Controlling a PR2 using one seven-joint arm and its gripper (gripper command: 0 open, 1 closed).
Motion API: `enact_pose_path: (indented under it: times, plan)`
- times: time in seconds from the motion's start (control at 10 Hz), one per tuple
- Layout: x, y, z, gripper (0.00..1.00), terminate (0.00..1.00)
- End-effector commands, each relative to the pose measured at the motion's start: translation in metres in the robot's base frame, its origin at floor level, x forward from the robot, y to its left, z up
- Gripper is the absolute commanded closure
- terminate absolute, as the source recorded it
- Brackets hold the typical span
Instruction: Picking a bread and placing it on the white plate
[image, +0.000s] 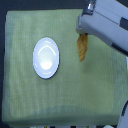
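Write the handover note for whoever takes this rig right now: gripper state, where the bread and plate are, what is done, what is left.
Gripper: its fingertips are hidden behind the arm housing, so open or shut cannot be told; the top of the bread sits right under it.
White plate: on the green cloth, empty, toward the exterior view's left of the bread, apart from it.
Done: arm is at the bread.
Left: confirm the grasp, carry the bread to the plate, release.
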Motion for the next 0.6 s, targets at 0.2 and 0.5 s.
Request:
enact_pose_path:
  times: [0.2,0.5]
  plan:
    - [-0.024,0.204,-0.058,1.0,0.0]
    - [-0.024,0.224,-0.077,1.0,0.0]
